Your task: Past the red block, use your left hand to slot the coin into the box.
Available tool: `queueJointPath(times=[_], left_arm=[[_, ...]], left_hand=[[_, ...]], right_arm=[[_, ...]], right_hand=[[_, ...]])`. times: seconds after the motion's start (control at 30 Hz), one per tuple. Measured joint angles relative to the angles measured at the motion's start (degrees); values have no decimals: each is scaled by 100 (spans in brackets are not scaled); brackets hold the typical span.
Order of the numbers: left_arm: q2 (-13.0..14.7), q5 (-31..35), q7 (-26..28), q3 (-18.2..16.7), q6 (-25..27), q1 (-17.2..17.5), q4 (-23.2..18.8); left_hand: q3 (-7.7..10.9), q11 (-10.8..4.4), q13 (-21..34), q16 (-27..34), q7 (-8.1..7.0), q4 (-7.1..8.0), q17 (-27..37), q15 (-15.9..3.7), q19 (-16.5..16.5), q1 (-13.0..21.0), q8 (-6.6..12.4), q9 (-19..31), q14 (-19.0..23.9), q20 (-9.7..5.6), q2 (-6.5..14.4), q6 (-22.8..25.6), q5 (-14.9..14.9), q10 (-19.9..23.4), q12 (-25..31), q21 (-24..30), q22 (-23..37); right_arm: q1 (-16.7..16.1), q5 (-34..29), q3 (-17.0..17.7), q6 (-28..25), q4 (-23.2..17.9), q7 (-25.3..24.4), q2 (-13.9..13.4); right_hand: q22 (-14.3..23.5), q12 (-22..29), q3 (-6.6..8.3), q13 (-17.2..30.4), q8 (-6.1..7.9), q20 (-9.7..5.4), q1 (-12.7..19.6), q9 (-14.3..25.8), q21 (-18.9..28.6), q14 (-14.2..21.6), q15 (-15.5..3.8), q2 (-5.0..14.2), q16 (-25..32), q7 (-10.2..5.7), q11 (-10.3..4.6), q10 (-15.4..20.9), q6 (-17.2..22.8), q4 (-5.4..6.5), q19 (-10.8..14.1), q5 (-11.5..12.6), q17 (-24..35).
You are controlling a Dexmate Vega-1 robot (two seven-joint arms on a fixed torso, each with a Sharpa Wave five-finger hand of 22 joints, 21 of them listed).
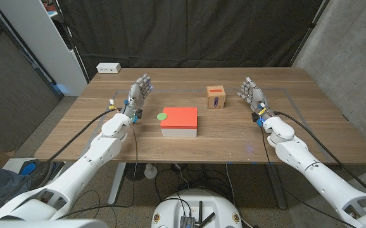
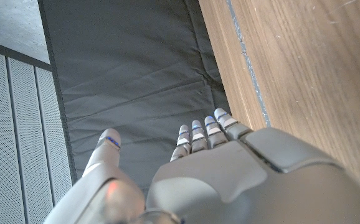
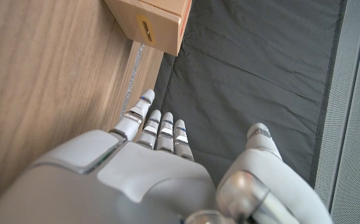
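From the head view one green coin (image 1: 162, 116) lay at picture centre, touching the left edge of one red block (image 1: 179, 117); the right wrist view caught one box's (image 1: 216, 97) slot (image 3: 144, 28). Left hand (image 1: 138, 95) and right hand (image 1: 252, 95) stood spread, holding nothing, above the surface (image 1: 297, 136).

Wooden table (image 1: 309, 136), red block (image 1: 179, 121), green coin (image 1: 161, 116), slotted box (image 1: 216, 97), white strip (image 1: 108, 67)
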Motion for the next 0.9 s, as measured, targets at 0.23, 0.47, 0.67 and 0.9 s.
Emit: queueJointPath(times=[0.23, 0.47, 0.67, 0.9], left_arm=[[60, 15, 139, -4, 197, 31, -138], [141, 20, 328, -16, 484, 81, -289], [255, 20, 475, -43, 703, 150, -467], [353, 19, 646, -77, 955, 212, -630]], left_hand=[[0, -16, 27, 245, -108, 0, 54, -8, 935, 18, 45, 0, 1142, 210, 18, 403, 0, 896, 224, 296, 87], [24, -137, 61, 621, 20, 24, 80, -302, 2252, 4, 89, -1, 2964, 159, 61, 876, 0, 2286, 512, 854, 216], [48, -181, 98, 908, 110, 51, 86, -546, 3341, -33, 89, -1, 4340, -94, 98, 1254, -1, 3620, 763, 1489, 418], [53, -400, 256, 1294, 183, 105, 160, -874, 4389, -44, 108, 27, 5670, -458, 108, 1659, -1, 4967, 1104, 2220, 699]], right_arm=[[-56, -16, 19, 0, -70, -65, -17], [-111, -31, 26, 0, -133, -115, -22], [-153, -70, 28, 4, -189, -195, -22], [-201, -104, 28, 11, -263, -266, -16]], right_hand=[[28, 0, 0, 0, 0, 0, 0, -16, 0, 1, 1, 0, 0, 0, -28, 28, 0, 0, 0, 0, 0], [28, 0, 0, -1, 0, 10, 0, -16, 0, 7, 7, 0, 0, -1, 2, 58, 41, 0, 51, 0, 0], [28, 0, 22, -1, 0, 10, 0, -16, 0, 33, 33, 0, 0, -1, 2, 58, 41, -22, 51, -1, 0], [27, 0, 22, -1, 0, 32, 1, -1, 0, 33, 32, 1, 0, -1, 2, 58, 41, -22, 73, -1, -1]])
